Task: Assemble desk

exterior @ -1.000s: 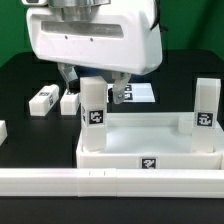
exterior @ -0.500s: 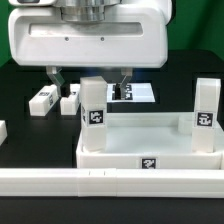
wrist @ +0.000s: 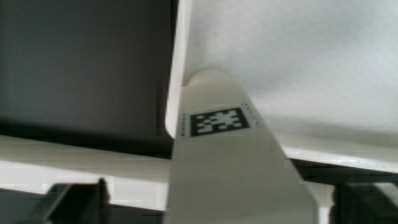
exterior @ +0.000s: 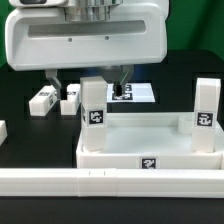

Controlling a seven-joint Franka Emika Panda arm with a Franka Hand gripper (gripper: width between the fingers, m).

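The white desk top (exterior: 150,150) lies with its sockets up, a tag on its front wall. Two white legs stand upright in its corners: one on the exterior view's left (exterior: 93,103), one on the right (exterior: 205,105). My gripper (exterior: 88,82) hangs over the left upright leg, open, one finger on each side and clear of it. In the wrist view that tagged leg (wrist: 222,150) rises between my dark fingertips (wrist: 80,205), with the desk top's inside (wrist: 302,70) behind it. Two loose legs (exterior: 43,99) (exterior: 70,100) lie on the black table at the left.
The marker board (exterior: 137,93) lies behind the desk top, partly hidden by my hand. A long white rail bar (exterior: 110,181) runs across the front. A further white piece (exterior: 3,131) shows at the left edge.
My fingers have stayed open around the left upright leg, and the hand has turned square-on and shifted a little left. The leg stays standing in its corner.
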